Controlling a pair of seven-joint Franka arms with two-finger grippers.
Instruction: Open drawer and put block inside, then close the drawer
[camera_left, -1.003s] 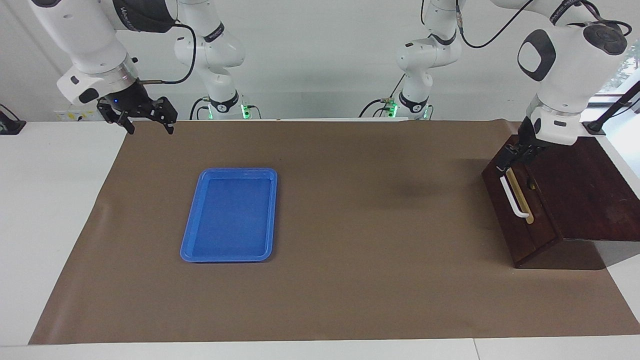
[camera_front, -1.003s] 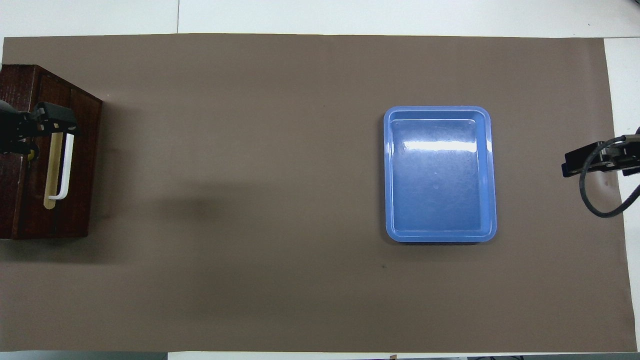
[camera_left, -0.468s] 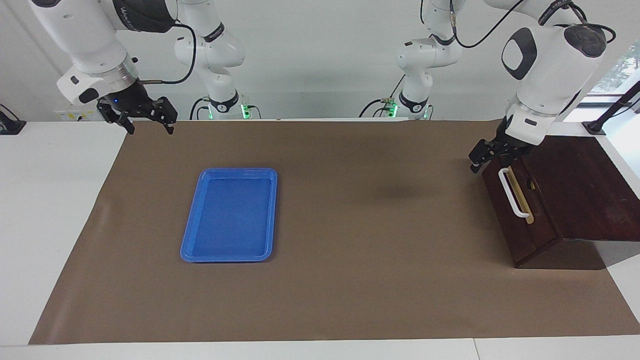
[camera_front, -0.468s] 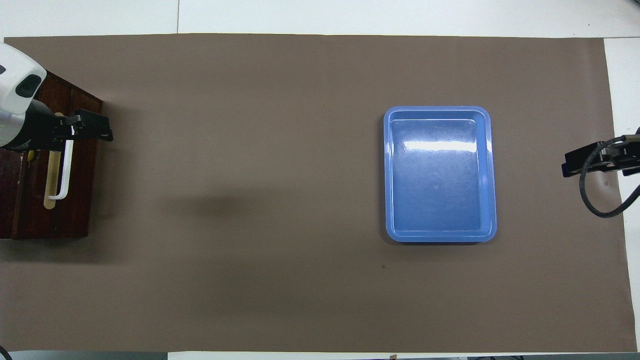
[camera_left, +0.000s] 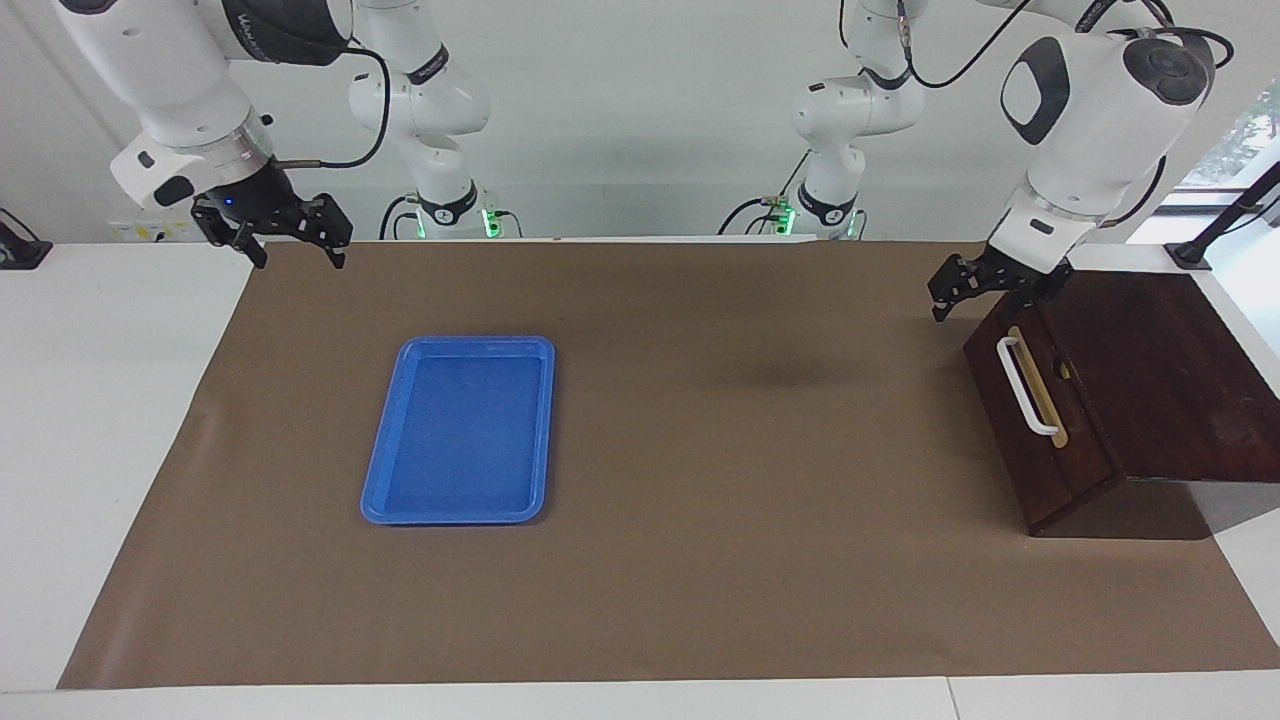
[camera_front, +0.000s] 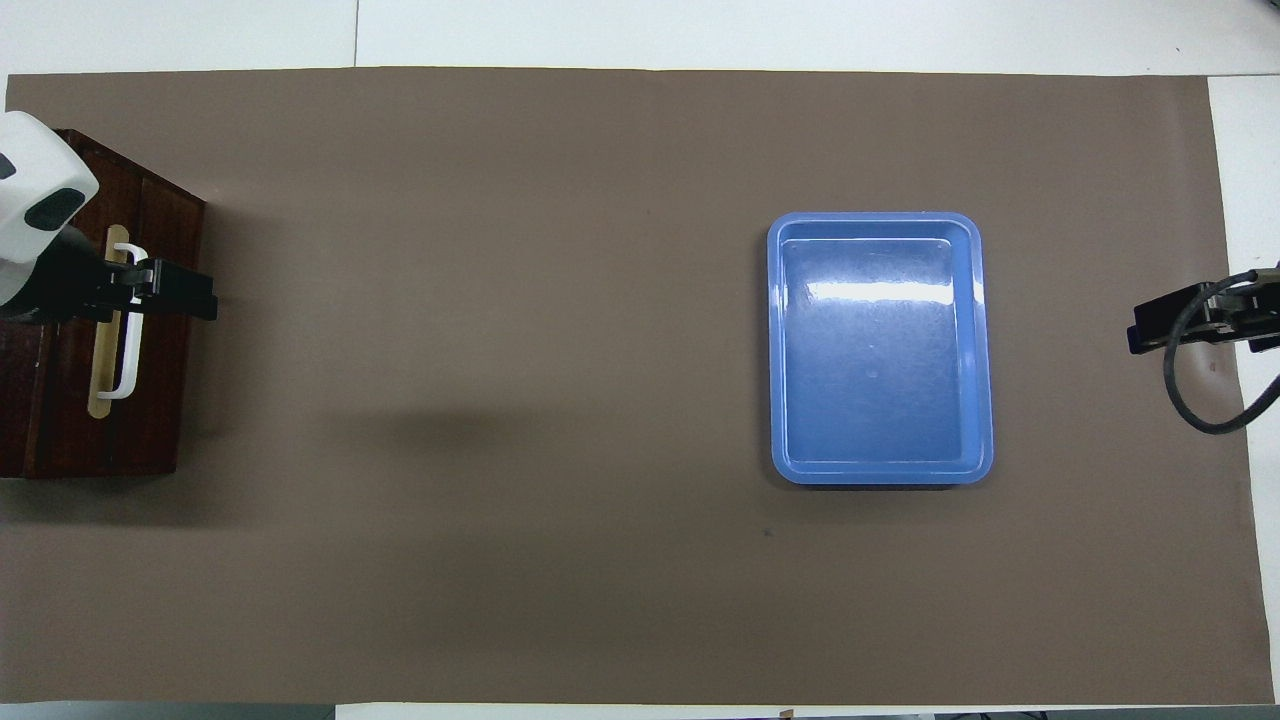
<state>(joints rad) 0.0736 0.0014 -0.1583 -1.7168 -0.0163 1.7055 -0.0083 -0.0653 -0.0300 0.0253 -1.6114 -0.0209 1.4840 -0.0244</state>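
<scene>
Since before, my left end effector (camera_left: 968, 287) moved sideways above the closed drawer (camera_left: 1030, 415), open and empty; right end effector (camera_left: 272, 228) waits open. No block visible; I risk returning uselessly.

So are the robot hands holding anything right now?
No. The left gripper hangs open above the drawer, off its handle. The right gripper waits open, empty.

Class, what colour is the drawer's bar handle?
White; the handle shows best in the facing view.
</scene>
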